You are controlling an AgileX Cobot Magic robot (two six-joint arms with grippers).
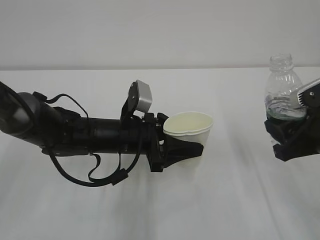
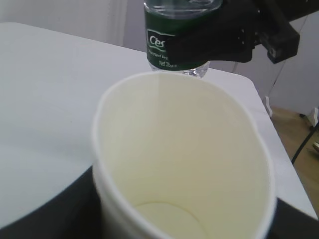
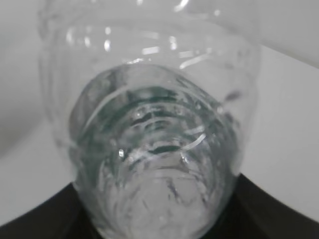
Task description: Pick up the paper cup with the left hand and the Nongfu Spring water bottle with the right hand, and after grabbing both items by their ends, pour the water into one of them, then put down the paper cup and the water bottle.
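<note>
Cup [image 1: 189, 129] sits clamped in the left gripper [image 1: 186, 146], mouth up and empty, ready to receive. Right gripper [image 1: 290, 131] grasps the bottle [image 1: 283, 87] around its lower body, upright, well apart from the cup above the counter [image 1: 240, 200]. Pouring appears not yet begun.

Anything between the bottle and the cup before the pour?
Nothing visible. The left hand holds the paper cup upright and the right hand holds the green-labelled water bottle upright off to its right; only bare table shows in the gap between them.
</note>
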